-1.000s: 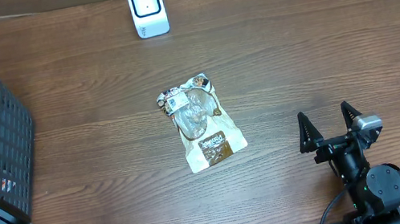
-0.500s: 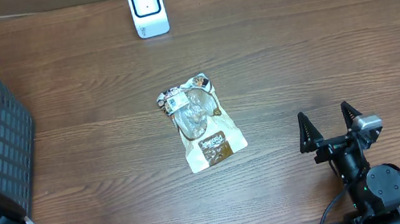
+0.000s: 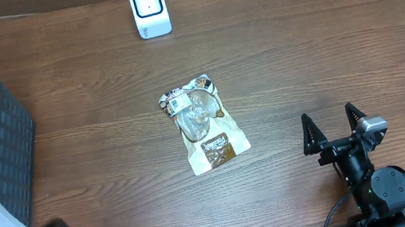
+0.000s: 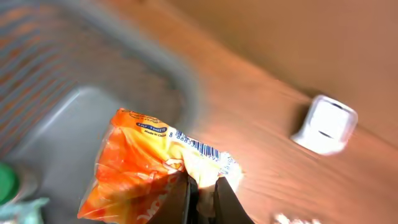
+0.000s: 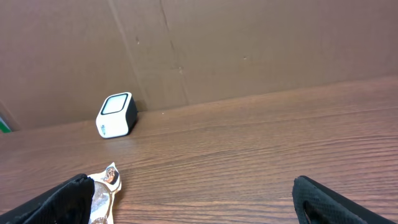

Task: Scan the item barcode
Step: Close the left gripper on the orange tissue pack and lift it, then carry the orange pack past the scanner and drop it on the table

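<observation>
Though near basket rim (image 4: pixel 169 68), orange packet (image 4: pixel 134 162) in left gripper (image 4: pixel 203 186), scanner (image 4: pixel 324 124) well apart

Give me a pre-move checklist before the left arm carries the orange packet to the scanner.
1. Grip: left gripper shut on the orange packet at its edge: ok.
2. Barcode exposed, clear of the fingers: ok.
3. Barcode turned toward the scanner: cannot tell.
4. Packet clear of the basket: cannot tell, the rim shows right behind it.
5. Scanner front unobstructed: ok.
6. Right gripper open, parked off to the side, apart from the brown packet lying mid-table: ok.
</observation>
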Controlling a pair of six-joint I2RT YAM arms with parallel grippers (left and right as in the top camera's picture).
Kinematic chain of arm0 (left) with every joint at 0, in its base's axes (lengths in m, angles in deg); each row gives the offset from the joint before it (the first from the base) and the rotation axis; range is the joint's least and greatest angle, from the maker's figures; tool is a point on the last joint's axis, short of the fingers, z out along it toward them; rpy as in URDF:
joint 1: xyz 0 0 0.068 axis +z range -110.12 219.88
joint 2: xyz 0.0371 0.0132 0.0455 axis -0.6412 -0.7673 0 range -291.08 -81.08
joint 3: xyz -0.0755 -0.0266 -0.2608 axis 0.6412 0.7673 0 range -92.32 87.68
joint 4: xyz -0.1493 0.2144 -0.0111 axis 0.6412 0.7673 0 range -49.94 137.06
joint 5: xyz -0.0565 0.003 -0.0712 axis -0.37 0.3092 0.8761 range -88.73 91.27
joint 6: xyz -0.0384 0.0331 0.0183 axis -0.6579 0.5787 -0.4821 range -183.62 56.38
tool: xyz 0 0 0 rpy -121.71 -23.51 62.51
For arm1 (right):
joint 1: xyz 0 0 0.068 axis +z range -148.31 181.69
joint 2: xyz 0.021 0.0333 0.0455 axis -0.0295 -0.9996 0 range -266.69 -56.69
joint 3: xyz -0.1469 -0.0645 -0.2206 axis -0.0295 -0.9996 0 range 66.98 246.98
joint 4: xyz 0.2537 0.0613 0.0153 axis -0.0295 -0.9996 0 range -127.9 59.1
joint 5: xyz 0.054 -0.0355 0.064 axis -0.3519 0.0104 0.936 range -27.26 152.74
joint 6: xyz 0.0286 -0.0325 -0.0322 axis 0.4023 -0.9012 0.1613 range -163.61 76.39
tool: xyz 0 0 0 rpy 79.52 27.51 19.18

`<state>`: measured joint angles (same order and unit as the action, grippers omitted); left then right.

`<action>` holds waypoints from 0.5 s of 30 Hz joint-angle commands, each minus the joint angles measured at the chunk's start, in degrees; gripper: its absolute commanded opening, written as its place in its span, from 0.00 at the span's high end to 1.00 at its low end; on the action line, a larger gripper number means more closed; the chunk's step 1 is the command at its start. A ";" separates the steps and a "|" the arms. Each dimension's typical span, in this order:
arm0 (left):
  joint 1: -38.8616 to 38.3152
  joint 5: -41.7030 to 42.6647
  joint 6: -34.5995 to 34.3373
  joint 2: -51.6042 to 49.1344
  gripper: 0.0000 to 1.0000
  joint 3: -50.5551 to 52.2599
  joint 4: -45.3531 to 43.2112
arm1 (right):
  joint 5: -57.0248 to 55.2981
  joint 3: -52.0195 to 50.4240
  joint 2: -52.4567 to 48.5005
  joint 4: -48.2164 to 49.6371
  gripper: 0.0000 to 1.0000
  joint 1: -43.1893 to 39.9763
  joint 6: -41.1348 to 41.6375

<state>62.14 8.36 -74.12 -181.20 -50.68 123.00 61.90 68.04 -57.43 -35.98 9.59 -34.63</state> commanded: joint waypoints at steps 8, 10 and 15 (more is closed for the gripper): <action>-22.88 -3.63 3.67 -2.40 0.96 11.85 5.35 | 0.04 -0.59 0.57 0.44 0.00 -0.24 0.02; -25.83 -3.69 3.65 -2.91 0.96 18.16 3.54 | 0.04 -0.59 0.57 0.44 0.00 -0.24 0.02; -31.67 -3.67 3.67 -3.45 0.96 35.30 -6.75 | 0.04 -0.59 0.57 0.44 0.00 -0.24 0.02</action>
<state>32.88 5.54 -71.76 -184.68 -21.85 119.08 61.90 68.04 -57.43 -35.96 9.59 -34.63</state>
